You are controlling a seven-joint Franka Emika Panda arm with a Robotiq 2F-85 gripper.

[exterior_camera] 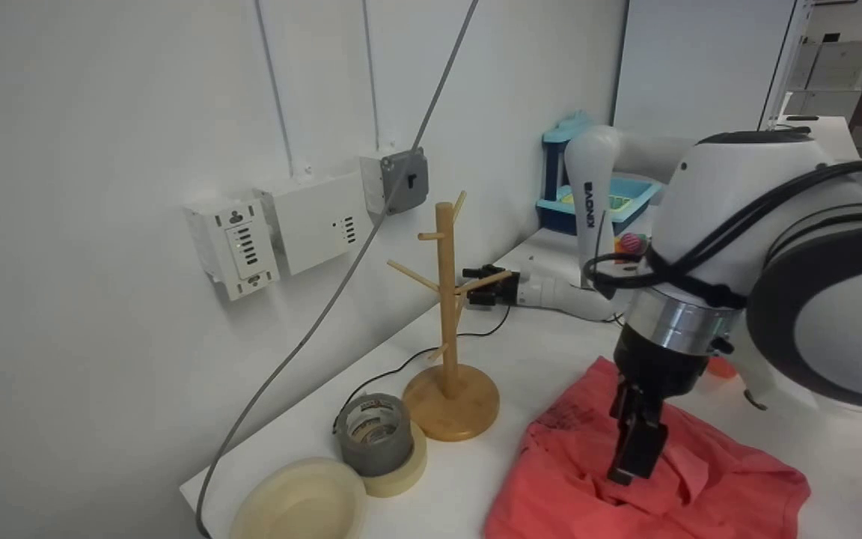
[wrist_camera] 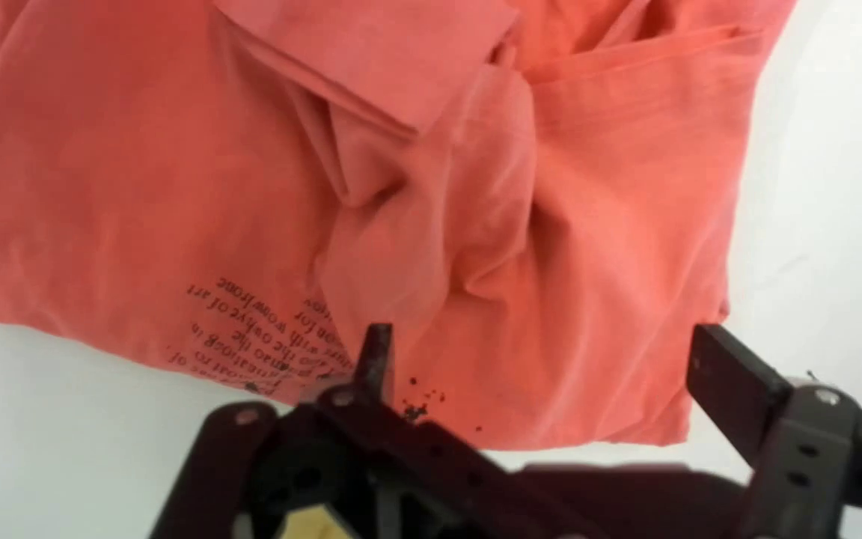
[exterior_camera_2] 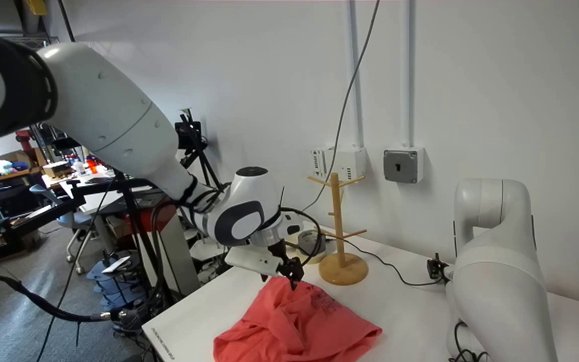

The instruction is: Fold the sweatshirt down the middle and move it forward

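One coral sweatshirt [exterior_camera_2: 297,324] lies rumpled on one bench [exterior_camera_2: 410,322], near the base of one wooden mug tree [exterior_camera: 448,322] and apart from it. One gripper [wrist_camera: 541,337], seen against the sweatshirt in all three views, is fitted to the Panda arm [exterior_camera_2: 113,115]; its two fingers [wrist_camera: 734,389] stand wide apart. The fingers are not in contact with the sweatshirt.

Further count: two tape rolls, the grey roll [exterior_camera: 376,453] atop the beige roll [exterior_camera: 406,479], both just beside the mug tree's base; one cream bowl [exterior_camera: 304,509], just beside the rolls and cut off by the frame; on the wall [exterior_camera: 64,224], two white boxes [exterior_camera: 319,224] and one grey-fronted box [exterior_camera: 407,183]; one further arm [exterior_camera_2: 503,281], its black end near the wall.

Differences by view: the wrist view shows the gap between the fingers most plainly and resolves the print [wrist_camera: 274,329] on the sweatshirt into lines of dark lettering, with specks alongside; in both exterior views that print is a dark patch. In an exterior view, the further arm reads KINOVA and one blue tub [exterior_camera: 560,220] stands partly behind it. In an exterior view, one tripod [exterior_camera_2: 189,136] and one wheeled chair [exterior_camera_2: 73,220] are recorded off the bench.
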